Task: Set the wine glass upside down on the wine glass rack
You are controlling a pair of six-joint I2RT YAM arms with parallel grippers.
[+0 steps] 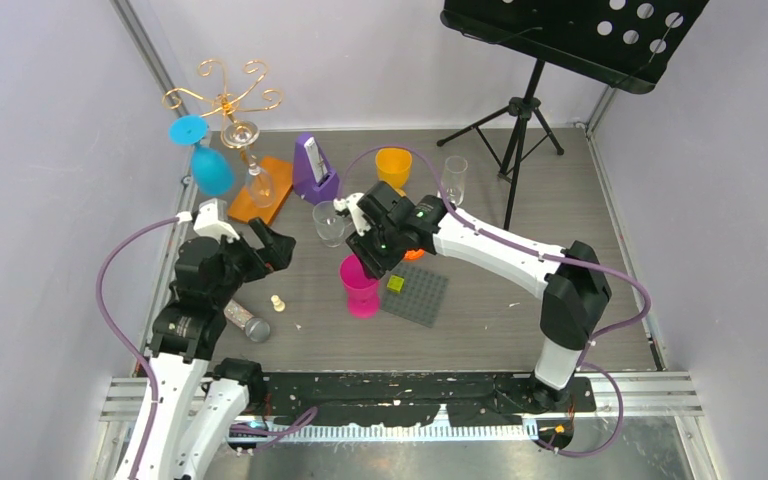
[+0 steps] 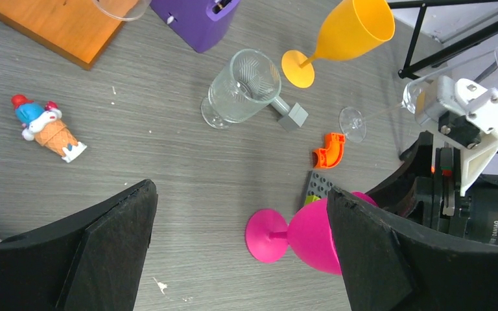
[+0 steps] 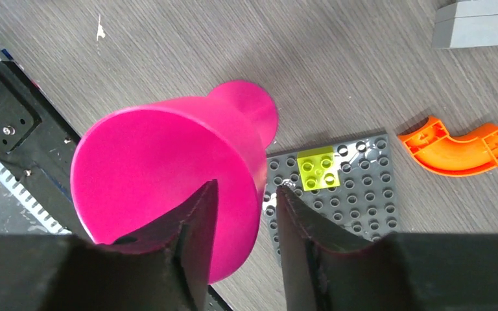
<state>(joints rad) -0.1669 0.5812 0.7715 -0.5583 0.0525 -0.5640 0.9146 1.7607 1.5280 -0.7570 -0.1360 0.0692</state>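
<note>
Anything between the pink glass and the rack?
Yes. Along the table from the pink wine glass to the gold rack stand a clear tumbler and a purple metronome, with the open left gripper just left of that line. A blue glass and a clear glass already hang there.

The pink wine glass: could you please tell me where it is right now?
In the top view the pink wine glass stands upright mid-table, just left of the grey studded baseplate, with the right gripper straddling its rim.

The magenta wine glass stands upright on its foot, mid-tabletop. The gold-wire wine glass rack, on an orange base, stands upright at the far left.
</note>
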